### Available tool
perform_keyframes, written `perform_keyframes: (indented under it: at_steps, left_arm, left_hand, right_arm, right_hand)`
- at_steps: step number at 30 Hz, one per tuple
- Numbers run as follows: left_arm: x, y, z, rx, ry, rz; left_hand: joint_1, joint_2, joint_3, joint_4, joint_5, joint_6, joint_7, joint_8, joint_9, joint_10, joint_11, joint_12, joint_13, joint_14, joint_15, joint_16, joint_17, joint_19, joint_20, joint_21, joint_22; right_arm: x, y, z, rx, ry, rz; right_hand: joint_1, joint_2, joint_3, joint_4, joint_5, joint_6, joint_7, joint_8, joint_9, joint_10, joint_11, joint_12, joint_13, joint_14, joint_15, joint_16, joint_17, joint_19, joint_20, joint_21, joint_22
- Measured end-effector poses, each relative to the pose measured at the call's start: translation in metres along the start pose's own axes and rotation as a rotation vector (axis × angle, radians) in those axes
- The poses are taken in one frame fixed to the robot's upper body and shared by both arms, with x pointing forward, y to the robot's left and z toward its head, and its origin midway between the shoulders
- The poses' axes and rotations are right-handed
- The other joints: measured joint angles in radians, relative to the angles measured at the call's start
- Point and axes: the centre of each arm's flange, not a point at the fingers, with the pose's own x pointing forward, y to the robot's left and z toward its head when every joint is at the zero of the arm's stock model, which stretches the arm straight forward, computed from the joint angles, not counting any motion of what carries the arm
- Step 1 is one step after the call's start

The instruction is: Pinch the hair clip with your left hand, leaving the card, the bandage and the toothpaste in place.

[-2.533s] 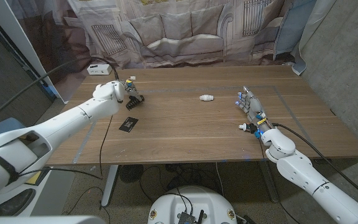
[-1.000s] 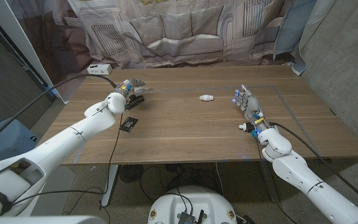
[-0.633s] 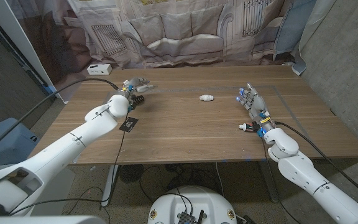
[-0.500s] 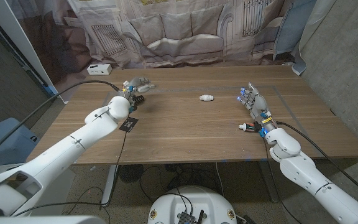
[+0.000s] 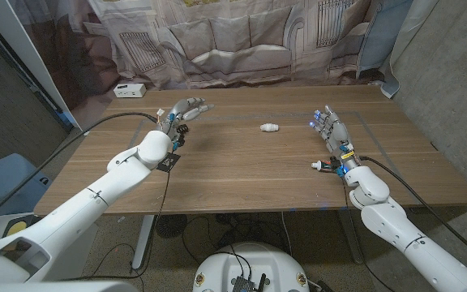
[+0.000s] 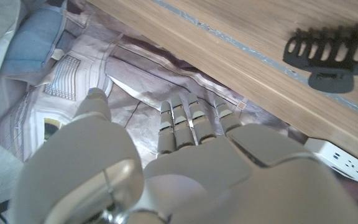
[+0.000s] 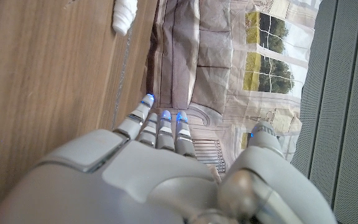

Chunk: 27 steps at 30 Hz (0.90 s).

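The black toothed hair clip (image 5: 180, 128) (image 6: 331, 53) lies on the wooden table (image 5: 242, 174) at the far left. My left hand (image 5: 183, 109) (image 6: 185, 162) hovers just beyond and above it, fingers spread and straight, holding nothing. A black card (image 5: 167, 162) lies nearer the front, beside my left forearm. The white rolled bandage (image 5: 269, 126) (image 7: 126, 14) sits at the far middle. My right hand (image 5: 332, 135) (image 7: 166, 168) stands on the right with fingers extended, empty. A small toothpaste tube (image 5: 323, 166) lies by its wrist.
A white power strip (image 5: 129, 90) (image 6: 344, 163) sits at the table's far left corner, and a black cable runs from my left wrist along the arm. A printed curtain (image 5: 242, 40) hangs behind the far edge.
My left hand has risen from the hair clip and spread its fingers; the clip stays on the table. My right hand has barely shifted.
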Motion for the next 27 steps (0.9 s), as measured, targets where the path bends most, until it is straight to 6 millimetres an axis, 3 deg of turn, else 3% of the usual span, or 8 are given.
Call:
perform_keyframes:
  at_steps: [9,16,27]
  left_arm:
    - [-0.004,-0.008,-0.002,-0.128,-0.050,-0.041]
    - [-0.005,-0.016,-0.008,-0.267,-0.076,-0.086]
    - [0.000,-0.026,-0.013,-0.415,-0.132,-0.152]
  left_hand:
    - [-0.035,0.005,-0.004,0.009,0.000,-0.040,0.003,0.000,-0.005,-0.045,0.029,-0.004,-0.013,-0.042,0.002,-0.005,0.000,-0.011,-0.011,0.000,0.000]
    - [-0.074,0.002,-0.011,0.016,0.000,-0.118,0.057,-0.001,-0.009,-0.102,0.069,-0.008,-0.034,-0.086,0.039,-0.005,0.000,0.006,-0.052,0.016,0.000]
    - [-0.087,0.002,-0.013,0.018,0.000,-0.186,0.082,-0.007,-0.009,-0.151,0.086,-0.008,-0.049,-0.120,0.063,-0.005,0.000,0.033,-0.068,0.027,0.000]
  right_arm:
    - [0.005,0.000,0.004,-0.009,-0.011,0.011]
    - [0.005,-0.001,0.003,-0.018,-0.005,0.020]
    - [0.001,-0.002,0.000,-0.022,-0.006,0.025]
  right_hand:
    - [0.000,0.000,0.000,0.000,0.000,0.000,0.000,0.000,0.000,0.000,0.000,0.000,0.000,0.000,0.000,0.000,0.000,0.011,0.000,0.000,0.000]
    - [0.000,0.000,0.000,0.000,0.000,0.000,0.000,0.000,0.000,-0.007,-0.006,-0.002,0.000,0.000,0.000,0.000,0.000,0.011,0.000,0.000,-0.001]
    - [0.000,0.000,0.000,0.000,0.000,-0.011,0.007,-0.005,0.000,-0.018,0.000,-0.008,-0.002,0.000,0.000,0.000,0.000,0.018,-0.007,0.000,-0.002]
